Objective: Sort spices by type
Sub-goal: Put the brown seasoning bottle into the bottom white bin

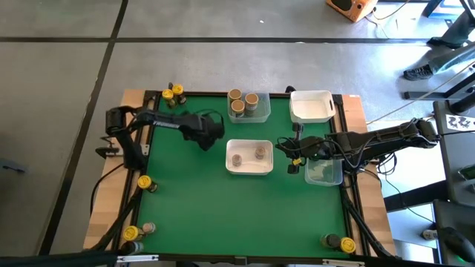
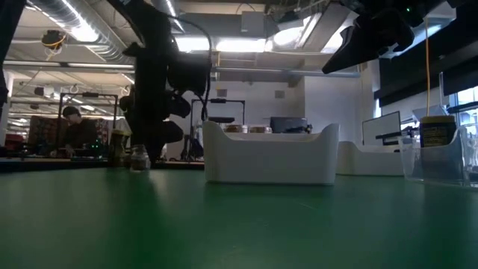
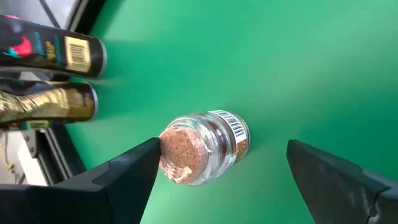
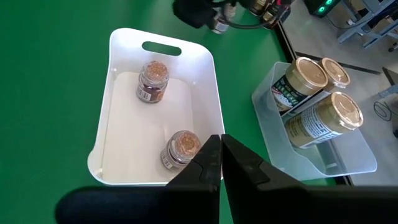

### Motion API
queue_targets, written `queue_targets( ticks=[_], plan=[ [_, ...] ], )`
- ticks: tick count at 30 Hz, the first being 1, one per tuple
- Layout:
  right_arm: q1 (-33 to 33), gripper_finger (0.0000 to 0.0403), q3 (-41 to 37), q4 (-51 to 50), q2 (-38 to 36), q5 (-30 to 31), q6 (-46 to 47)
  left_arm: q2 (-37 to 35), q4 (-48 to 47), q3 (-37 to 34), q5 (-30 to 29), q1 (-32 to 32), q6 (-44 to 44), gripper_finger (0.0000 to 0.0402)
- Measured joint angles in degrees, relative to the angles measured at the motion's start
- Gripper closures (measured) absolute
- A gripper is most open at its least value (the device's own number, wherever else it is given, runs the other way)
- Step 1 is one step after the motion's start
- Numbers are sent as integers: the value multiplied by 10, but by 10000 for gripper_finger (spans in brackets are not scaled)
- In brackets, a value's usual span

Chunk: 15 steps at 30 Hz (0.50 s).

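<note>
A small glass jar with a cork-coloured lid (image 3: 202, 148) stands on the green table, between the fingers of my open left gripper (image 3: 217, 174). One finger (image 3: 127, 174) is close beside its lid, the other (image 3: 339, 177) well away. The low view shows this jar (image 2: 138, 158) under the left arm. My left gripper (image 1: 206, 132) is left of the white tray (image 1: 249, 169). In that tray stand two like jars (image 4: 153, 79) (image 4: 179, 149). My right gripper (image 4: 221, 163) is shut and hovers at the tray's right rim (image 1: 286, 146).
A clear tray (image 1: 249, 106) at the far edge holds three tan-lidded jars (image 4: 317, 102). An empty white tray (image 1: 310, 107) sits far right, and a clear tray (image 1: 324, 173) lies under the right arm. Yellow-lidded jars stand far left (image 1: 174, 93), left (image 1: 143, 182), near left (image 1: 130, 233) and near right (image 1: 339, 242).
</note>
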Motion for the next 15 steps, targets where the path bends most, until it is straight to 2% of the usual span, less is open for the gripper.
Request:
queue_targets(
  ticks=[15],
  plan=[
    [0,388,0,1,0,0,0,2,-2,44,45,-189,-88,59]
  ],
)
